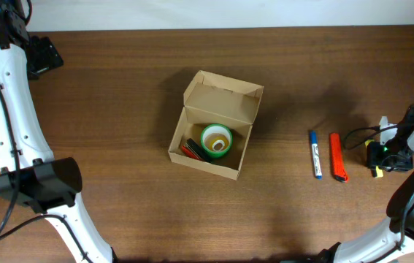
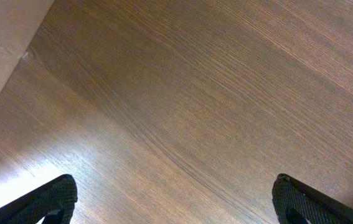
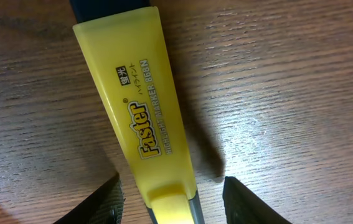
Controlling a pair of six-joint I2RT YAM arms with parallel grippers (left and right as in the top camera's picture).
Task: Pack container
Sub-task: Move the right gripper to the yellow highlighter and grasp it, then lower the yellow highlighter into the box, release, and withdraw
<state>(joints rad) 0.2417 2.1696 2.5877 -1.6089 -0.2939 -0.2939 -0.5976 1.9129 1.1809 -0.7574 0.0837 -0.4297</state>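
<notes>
The table [image 1: 119, 109] is grained wood with a soft sheen, the container [image 1: 221, 98] matt cardboard, the highlighter [image 3: 136, 93] glossy plastic.

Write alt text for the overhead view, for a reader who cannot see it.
An open cardboard box on a wooden table holds a green tape roll and some pens. Right of it a blue pen and a red box cutter lie side by side; farther right, the right gripper is over a yellow marker.

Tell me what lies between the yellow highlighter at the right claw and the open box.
An orange box cutter, then a blue pen, lie on the table between the yellow highlighter and the cardboard box. The box's lid stands open, so nothing covers its mouth.
</notes>
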